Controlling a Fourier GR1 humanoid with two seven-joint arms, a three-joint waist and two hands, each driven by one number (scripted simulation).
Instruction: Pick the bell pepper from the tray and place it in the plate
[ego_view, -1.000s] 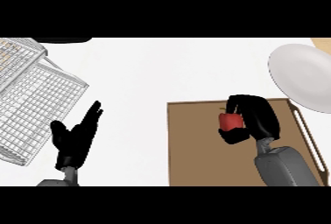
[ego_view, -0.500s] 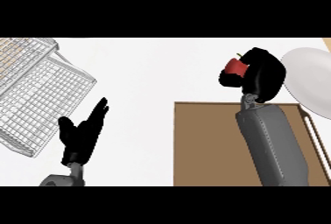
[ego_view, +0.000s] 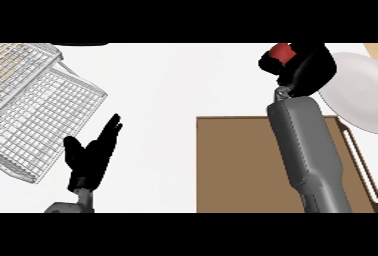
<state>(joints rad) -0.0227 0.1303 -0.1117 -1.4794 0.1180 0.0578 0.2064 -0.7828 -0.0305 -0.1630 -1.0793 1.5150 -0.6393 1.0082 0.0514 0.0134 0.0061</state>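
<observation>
A red bell pepper (ego_view: 280, 50) shows at the top of my right hand (ego_view: 306, 67), whose fingers are curled round it. Hand and pepper are held over the white counter, beyond the far edge of the brown tray (ego_view: 236, 165) and just left of the white plate (ego_view: 356, 89). The hand hides most of the pepper. My right forearm stretches across the tray. At the lower left my left hand (ego_view: 92, 157) rests open, fingers up, beside the wire rack.
A white wire dish rack (ego_view: 37, 110) takes up the left side of the counter. The plate lies at the right edge, partly cut off by the view. White counter lies between the rack and the tray.
My right hand has carried the pepper up off the tray and away from me, to a spot beside the plate. The left hand has barely shifted.
</observation>
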